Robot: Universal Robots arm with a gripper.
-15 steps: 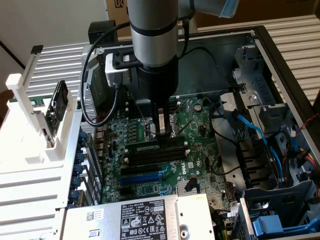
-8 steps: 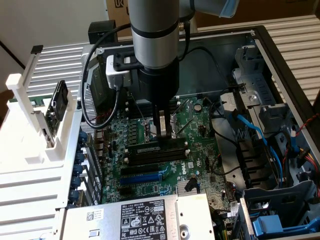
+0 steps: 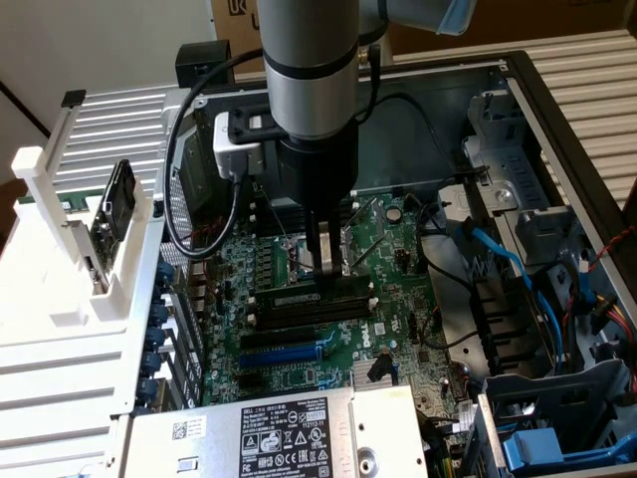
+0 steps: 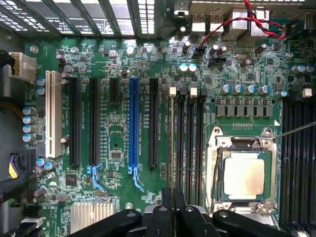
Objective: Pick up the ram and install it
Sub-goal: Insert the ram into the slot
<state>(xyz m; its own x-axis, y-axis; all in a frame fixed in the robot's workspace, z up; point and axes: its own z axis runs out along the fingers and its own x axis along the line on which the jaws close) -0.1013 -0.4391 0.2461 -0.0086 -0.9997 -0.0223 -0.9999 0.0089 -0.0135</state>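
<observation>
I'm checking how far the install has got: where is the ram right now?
In the wrist view, the ram sits edge-on in the memory slot farthest from the processor, next to a black expansion slot, in line with the gripper.

The grey, cylindrical robot arm (image 3: pixel 309 60) reaches straight down, with its black wrist section (image 3: pixel 317 169) held vertical. The black 2-finger gripper (image 3: pixel 320 257) points downward, and in the wrist view its 2 fingertips (image 4: pixel 167 212) sit drawn together with no gap visible.
</observation>
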